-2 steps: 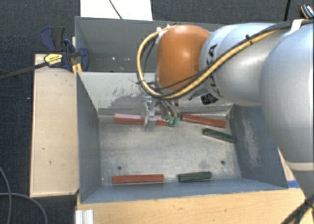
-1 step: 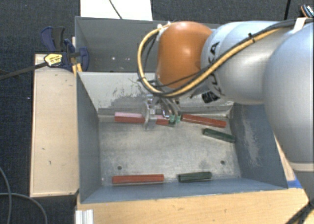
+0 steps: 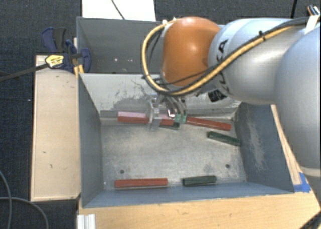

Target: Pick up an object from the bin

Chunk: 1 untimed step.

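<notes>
My gripper (image 3: 164, 120) is low at the bin's far wall, near the middle of it. Its fingers sit at a small green block (image 3: 176, 121) that lies against the wall; whether the block is between them I cannot make out. A red bar (image 3: 132, 117) lies just left of the gripper along the same wall. Another red bar (image 3: 209, 123) lies just to its right.
A dark green bar (image 3: 223, 138) lies tilted on the floor to the right. At the near wall rest a long red bar (image 3: 141, 183) and a short dark green bar (image 3: 199, 180). The arm's orange cover and cables hang over the far right part of the bin.
</notes>
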Motion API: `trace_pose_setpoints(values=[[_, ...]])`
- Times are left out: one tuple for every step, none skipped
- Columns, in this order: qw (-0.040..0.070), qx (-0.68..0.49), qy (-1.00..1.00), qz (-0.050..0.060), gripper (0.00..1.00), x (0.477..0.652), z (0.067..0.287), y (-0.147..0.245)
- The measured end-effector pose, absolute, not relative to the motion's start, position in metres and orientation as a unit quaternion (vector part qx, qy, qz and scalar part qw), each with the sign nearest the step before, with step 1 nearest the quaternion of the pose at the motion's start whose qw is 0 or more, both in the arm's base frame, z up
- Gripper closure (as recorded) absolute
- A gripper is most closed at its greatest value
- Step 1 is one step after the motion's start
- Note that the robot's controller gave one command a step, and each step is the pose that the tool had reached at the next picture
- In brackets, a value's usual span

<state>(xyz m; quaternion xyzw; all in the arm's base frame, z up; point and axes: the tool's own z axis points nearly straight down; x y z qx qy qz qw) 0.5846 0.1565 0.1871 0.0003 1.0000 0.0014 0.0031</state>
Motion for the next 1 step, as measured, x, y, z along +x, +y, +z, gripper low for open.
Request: trace_pose_setpoints(values=[[0.003, 0.000, 1.000, 0.001, 1.00, 0.5858, 0.2011, 0.1568]])
